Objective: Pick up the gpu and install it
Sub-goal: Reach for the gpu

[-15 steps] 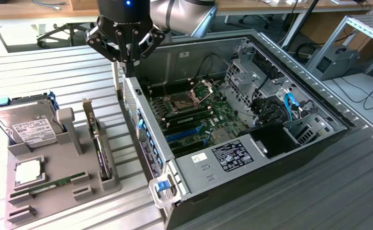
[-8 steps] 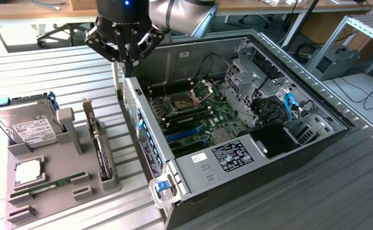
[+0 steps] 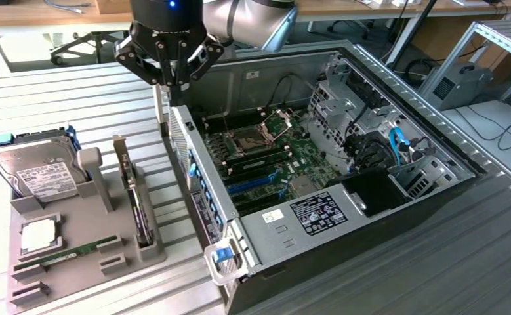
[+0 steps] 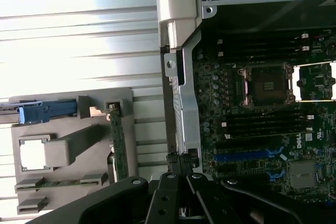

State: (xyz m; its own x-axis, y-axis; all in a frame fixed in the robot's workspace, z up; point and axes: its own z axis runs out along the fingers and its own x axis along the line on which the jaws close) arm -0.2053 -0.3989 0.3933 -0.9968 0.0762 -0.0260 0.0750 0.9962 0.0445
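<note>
Beside the open computer case (image 3: 277,230) on slatted tabletop (image 3: 71,98), gray tray (image 3: 98,262) holding gpu (image 3: 135,203) on edge, hard drive (image 3: 37,174), seemingly a memory stick (image 3: 67,252); above the case's wall, gripper (image 3: 174,88) clenched, empty.

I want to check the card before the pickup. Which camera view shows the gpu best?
The exterior view. There the gpu stands on its edge in the gray holder, and its whole length and its silver end bracket can be seen. In the wrist view the gpu appears as a thin green edge, with little detail.
</note>
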